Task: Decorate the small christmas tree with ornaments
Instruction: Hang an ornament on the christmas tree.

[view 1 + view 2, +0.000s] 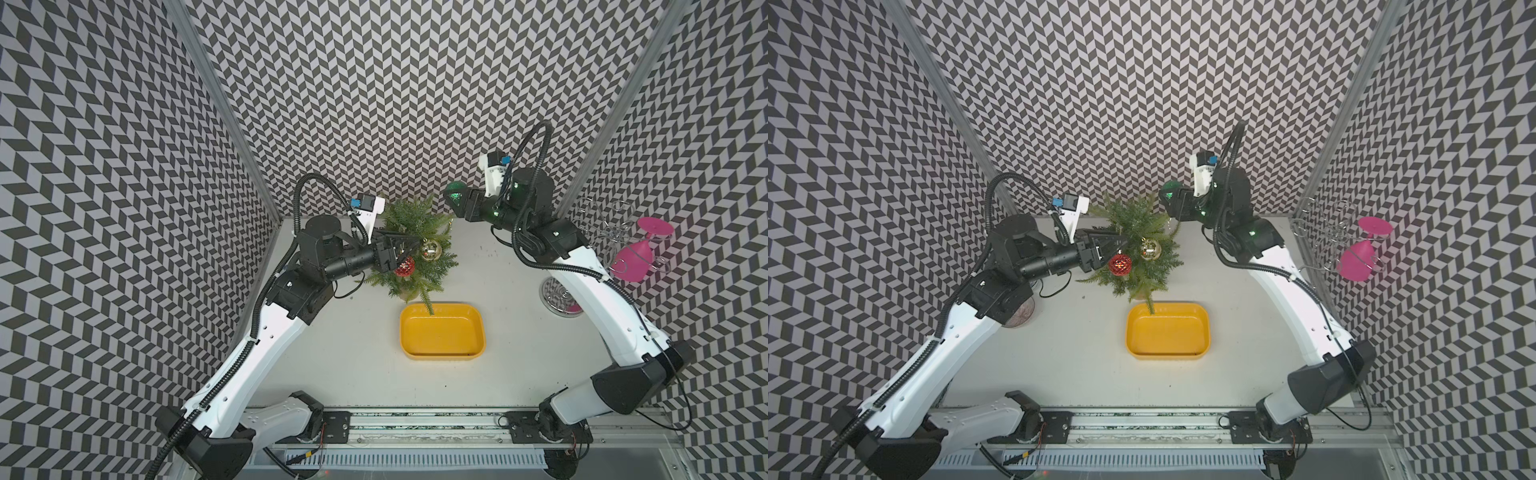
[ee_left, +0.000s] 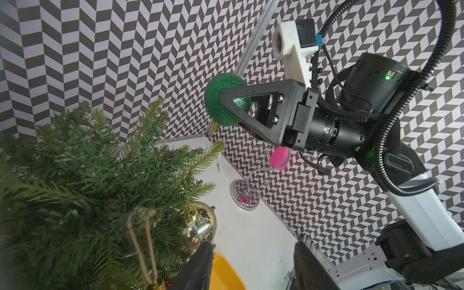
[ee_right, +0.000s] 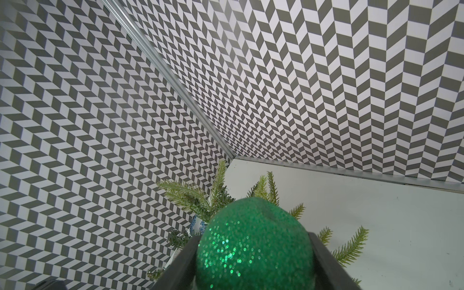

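Note:
The small christmas tree (image 1: pixel 409 220) (image 1: pixel 1133 224) stands at the back of the table. On it hang a gold ornament (image 1: pixel 431 249) (image 2: pixel 200 223) and a red ornament (image 1: pixel 404 266) (image 1: pixel 1120 264); the red one's string loop (image 2: pixel 140 238) lies over a branch. My left gripper (image 1: pixel 415 241) (image 2: pixel 253 244) sits in the tree's left side just above the red ornament, open, with nothing between its fingers. My right gripper (image 1: pixel 453 197) (image 3: pixel 253 241) is raised at the tree's back right, shut on the glittery green ornament (image 2: pixel 221 100) (image 3: pixel 253 246). That ornament's string (image 2: pixel 216 148) dangles by a branch tip.
A yellow tray (image 1: pixel 478 328) (image 1: pixel 1204 328) lies just in front of the tree, with one branch reaching over its rim. At the right wall a wire rack (image 1: pixel 557 297) holds a pink wine glass (image 1: pixel 633 257). Patterned walls close in the back and both sides.

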